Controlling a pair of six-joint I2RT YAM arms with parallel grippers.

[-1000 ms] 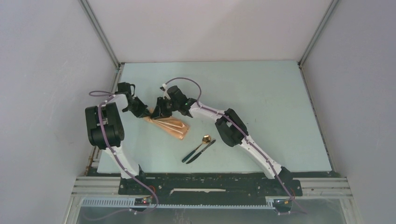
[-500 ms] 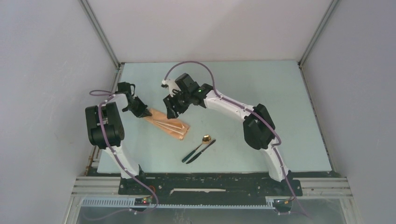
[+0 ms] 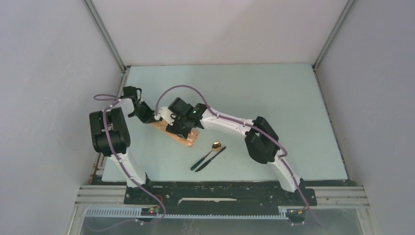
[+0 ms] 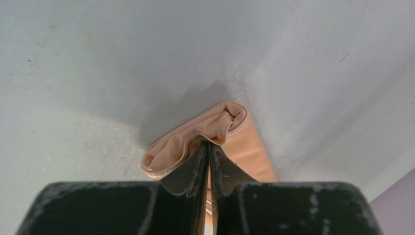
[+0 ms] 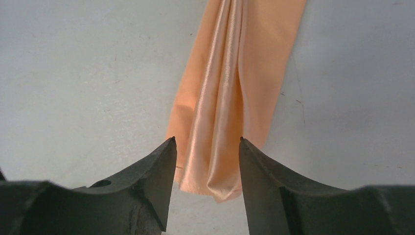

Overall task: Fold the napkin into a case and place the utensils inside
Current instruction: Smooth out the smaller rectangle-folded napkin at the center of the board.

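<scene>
**Pleated napkin, one end clamped**

Above: your narrow peach napkin (image 3: 190, 138) is lying on the counter (image 3: 274, 98). Left wrist: your left gripper (image 4: 209, 147) is pinching its soft rolled end. Right wrist: your right gripper (image 5: 205, 142) is gaping over glossy pleats.

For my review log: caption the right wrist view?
Right tool, open, poised over the end of the folded peach napkin on the pale table.

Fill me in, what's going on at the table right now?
The left gripper is shut on one end of the folded napkin. The right gripper hangs open over the other end, jaws either side of the raised pleat. The spoon and the dark utensil beside it lie untouched on the table, nearer the arm bases.
</scene>
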